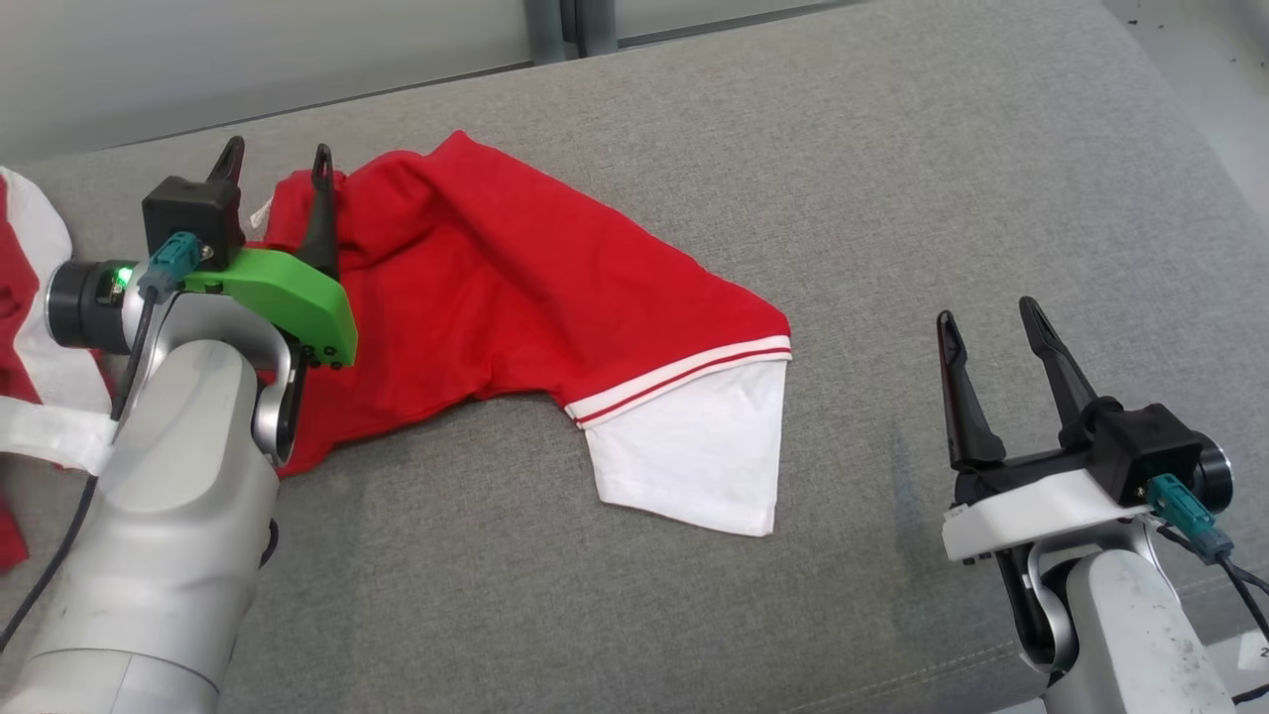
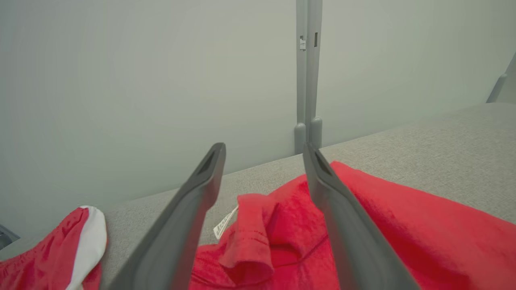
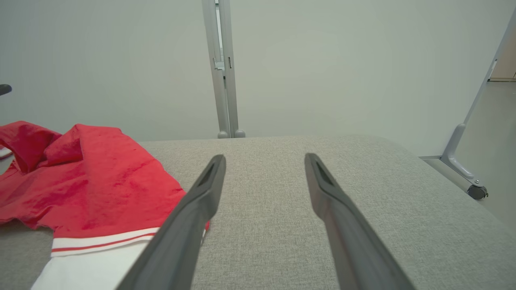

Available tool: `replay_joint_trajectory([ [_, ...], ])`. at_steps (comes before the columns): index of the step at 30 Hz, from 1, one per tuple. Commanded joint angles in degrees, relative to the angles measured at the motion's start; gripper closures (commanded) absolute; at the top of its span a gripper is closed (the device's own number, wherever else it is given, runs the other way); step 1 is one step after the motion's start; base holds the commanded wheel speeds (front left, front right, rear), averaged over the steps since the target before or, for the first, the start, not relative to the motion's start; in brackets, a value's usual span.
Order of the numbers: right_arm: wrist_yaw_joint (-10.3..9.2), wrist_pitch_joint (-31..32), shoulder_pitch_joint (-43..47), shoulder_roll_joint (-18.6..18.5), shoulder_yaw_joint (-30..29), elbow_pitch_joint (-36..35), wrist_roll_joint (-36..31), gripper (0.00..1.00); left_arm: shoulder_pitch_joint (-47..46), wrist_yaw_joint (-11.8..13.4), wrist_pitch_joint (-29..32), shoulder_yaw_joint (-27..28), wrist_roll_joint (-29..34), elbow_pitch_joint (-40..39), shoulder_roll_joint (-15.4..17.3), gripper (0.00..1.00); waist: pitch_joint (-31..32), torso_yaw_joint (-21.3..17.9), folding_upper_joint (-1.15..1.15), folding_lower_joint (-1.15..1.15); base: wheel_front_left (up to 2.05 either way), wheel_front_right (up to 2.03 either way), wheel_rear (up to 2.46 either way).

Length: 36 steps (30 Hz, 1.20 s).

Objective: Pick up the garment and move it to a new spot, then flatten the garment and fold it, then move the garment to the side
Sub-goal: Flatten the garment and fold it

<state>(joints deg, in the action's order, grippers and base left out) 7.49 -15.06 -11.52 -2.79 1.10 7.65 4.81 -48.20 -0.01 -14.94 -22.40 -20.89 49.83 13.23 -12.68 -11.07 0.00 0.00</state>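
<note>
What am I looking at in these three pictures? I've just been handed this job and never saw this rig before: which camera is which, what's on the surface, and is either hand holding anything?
This is a two-armed robot; each arm ends in a hand with two long dark fingers. The wide picture comes from a camera on its head, looking down at a grey padded surface. The other two come from cameras on the wrists, each looking out along that hand's own fingers.

On the surface lies a crumpled red garment with a white sleeve trimmed in red and white stripes. Its collar and a small label show in the left wrist picture. Another red and white cloth lies at the far left edge.

The left hand is over the collar end, fingers apart, gripping nothing. The right hand is open too, over bare surface right of the sleeve. Nothing is held.
</note>
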Motion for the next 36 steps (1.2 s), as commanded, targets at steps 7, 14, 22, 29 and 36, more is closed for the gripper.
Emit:
replay_joint_trajectory([
  [7,0.00,-0.23,1.93,-0.18,-1.64,-0.32,-1.00,0.00,6.25,0.27,-0.24,2.48,-0.22,-6.09,-1.62,0.00,1.96,3.80,0.00,0.00,0.00,0.00,0.00],
  [14,0.00,-0.23,2.94,-0.20,-2.02,-1.22,-1.43,0.00,16.91,0.63,-0.24,6.04,0.73,-19.29,-3.34,0.00,3.20,6.30,0.00,0.00,0.00,0.00,0.00],
  [22,0.00,-0.23,3.75,-0.19,-2.97,-2.25,-2.76,0.00,29.48,0.22,-0.24,8.36,1.26,-29.91,-4.92,0.00,5.53,8.61,0.00,0.00,0.00,0.00,0.00],
  [29,0.00,-0.23,5.58,-0.19,-2.86,-2.65,-3.20,0.00,37.21,1.27,-0.25,10.48,0.36,-33.75,-5.49,0.00,7.62,9.32,0.00,0.00,0.00,0.00,0.00],
  [36,0.00,-0.23,8.19,-0.19,-1.97,-2.98,-2.55,0.00,45.02,2.13,-0.26,12.10,0.11,-37.83,-6.16,0.00,9.84,9.23,0.00,0.00,0.00,0.00,0.00],
])
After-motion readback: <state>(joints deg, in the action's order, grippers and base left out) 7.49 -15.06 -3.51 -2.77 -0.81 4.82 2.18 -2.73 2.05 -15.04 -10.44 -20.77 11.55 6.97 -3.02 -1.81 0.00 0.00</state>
